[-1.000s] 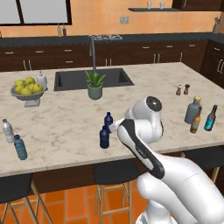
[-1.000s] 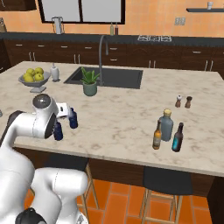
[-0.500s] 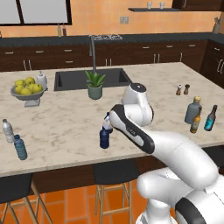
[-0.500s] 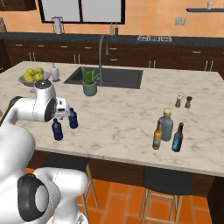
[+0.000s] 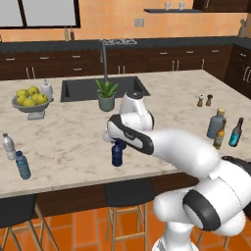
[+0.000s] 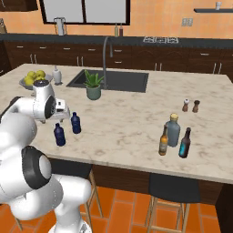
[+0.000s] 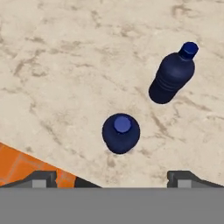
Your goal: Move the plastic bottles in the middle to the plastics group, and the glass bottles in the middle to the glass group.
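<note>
Your unit is a glossy white arm [image 5: 186, 152] built of rounded, tubular shells that swell at each joint. You will see dark grey to black rings and end caps at the joints, the largest a dark disc on the lower body in both base views. The wrist housing carries a dark cap on top. At the hand, the gripper [image 7: 113, 177] ends in two small dark grey, blocky finger tips [image 7: 41, 178]. No cables or screws can be made out.
</note>
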